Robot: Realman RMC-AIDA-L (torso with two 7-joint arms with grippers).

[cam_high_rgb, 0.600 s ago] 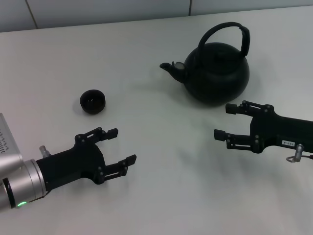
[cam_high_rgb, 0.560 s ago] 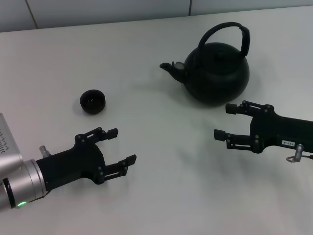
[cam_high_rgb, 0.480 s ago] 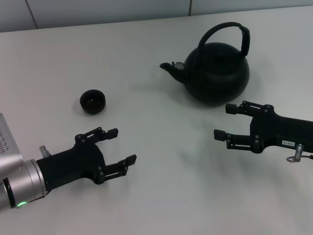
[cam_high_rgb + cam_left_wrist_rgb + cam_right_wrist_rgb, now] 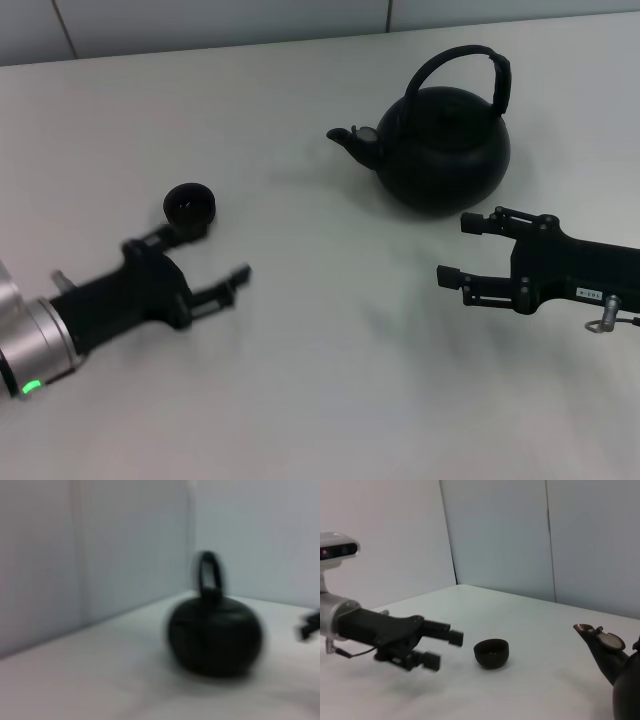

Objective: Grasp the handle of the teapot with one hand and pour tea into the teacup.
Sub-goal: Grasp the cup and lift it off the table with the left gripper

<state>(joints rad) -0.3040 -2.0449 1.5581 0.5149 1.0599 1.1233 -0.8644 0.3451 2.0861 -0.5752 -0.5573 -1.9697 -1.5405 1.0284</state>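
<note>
The teapot (image 4: 440, 145) sits upright at the far right of the table (image 4: 320, 400), its spout (image 4: 350, 140) aimed toward your left, and the teacup (image 4: 189, 206) stands well apart on the left side. Your right gripper (image 4: 462, 247) hangs just in front of the teapot with its jaws spread, holding nothing. Your left gripper (image 4: 205, 258) is also spread and empty, one finger close beside the teacup. To take the handle (image 4: 462, 70) cleanly, lift the right gripper above the lid, straddle the top of the arch, and close firmly there. Keep the left gripper from nudging the teacup, since a light cup probably slides easily.
</note>
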